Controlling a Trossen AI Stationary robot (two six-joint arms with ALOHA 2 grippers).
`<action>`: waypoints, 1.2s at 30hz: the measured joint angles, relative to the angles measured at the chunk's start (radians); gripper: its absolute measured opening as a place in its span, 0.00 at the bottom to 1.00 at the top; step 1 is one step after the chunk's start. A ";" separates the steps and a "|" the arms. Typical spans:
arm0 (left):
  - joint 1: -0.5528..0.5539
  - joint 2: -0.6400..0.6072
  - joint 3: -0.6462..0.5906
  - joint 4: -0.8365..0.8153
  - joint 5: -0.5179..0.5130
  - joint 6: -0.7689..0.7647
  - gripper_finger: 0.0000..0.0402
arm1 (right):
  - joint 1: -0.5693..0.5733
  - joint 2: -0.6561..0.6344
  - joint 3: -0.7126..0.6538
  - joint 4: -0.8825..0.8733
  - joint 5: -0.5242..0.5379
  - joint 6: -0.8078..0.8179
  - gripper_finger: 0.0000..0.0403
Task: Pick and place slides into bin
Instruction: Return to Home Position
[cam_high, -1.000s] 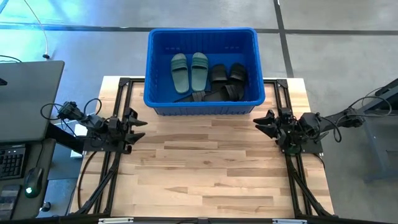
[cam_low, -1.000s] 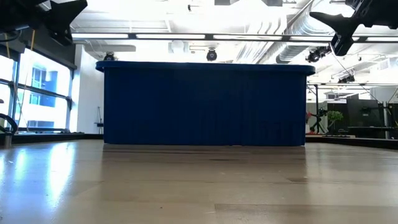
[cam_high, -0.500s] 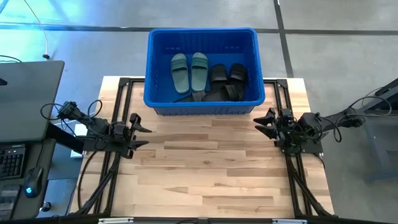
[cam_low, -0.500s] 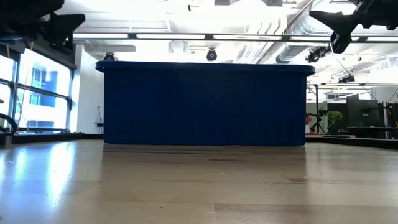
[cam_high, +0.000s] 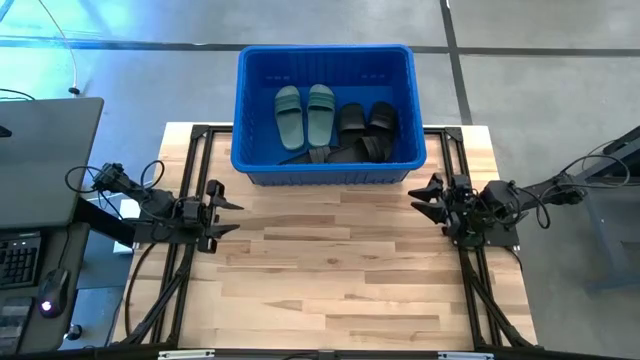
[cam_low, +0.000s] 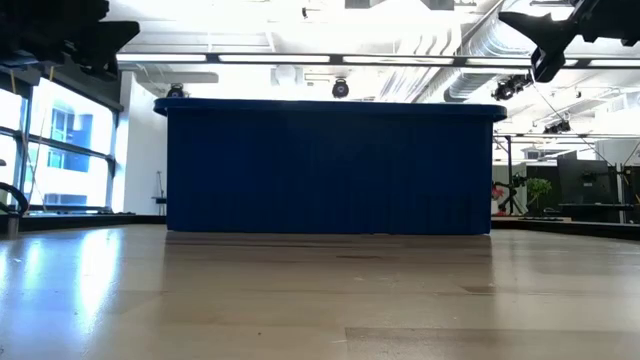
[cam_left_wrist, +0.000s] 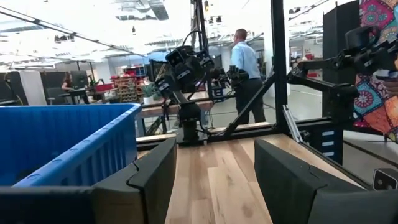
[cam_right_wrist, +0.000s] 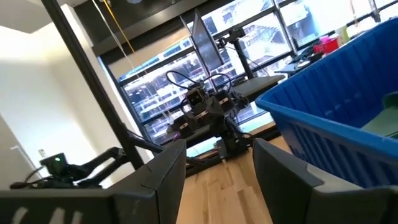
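The blue bin (cam_high: 327, 165) stands at the table's far edge; it also shows in the low view (cam_low: 330, 165). Inside lie two sage green slides (cam_high: 304, 112) side by side and black slides (cam_high: 358, 134) heaped to their right. My left gripper (cam_high: 226, 209) is open and empty at the table's left side, near the bin's near left corner. My right gripper (cam_high: 427, 195) is open and empty at the table's right side, near the bin's near right corner. Both point toward the table's middle.
Black metal frame rails (cam_high: 190, 170) run along both table sides under the arms. A grey desk with a keyboard (cam_high: 20, 250) stands off the table's left. A person (cam_left_wrist: 245, 68) stands in the room beyond the table. Bare wood (cam_high: 330, 270) lies before the bin.
My left gripper has drawn a little toward the table's near edge and turned level, still open and empty. My right gripper has kept still. The slides in the bin have not moved.
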 joint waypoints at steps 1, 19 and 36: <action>0.000 0.000 0.000 0.000 0.000 0.000 0.50 | 0.000 0.000 0.000 -0.001 -0.002 0.014 0.44; 0.000 0.000 0.000 -0.015 0.000 0.000 0.50 | -0.007 -0.098 0.000 -0.063 -0.093 0.042 0.44; 0.000 0.000 0.000 -0.058 0.000 -0.001 0.50 | -0.007 -0.142 0.000 -0.204 -0.043 0.084 0.44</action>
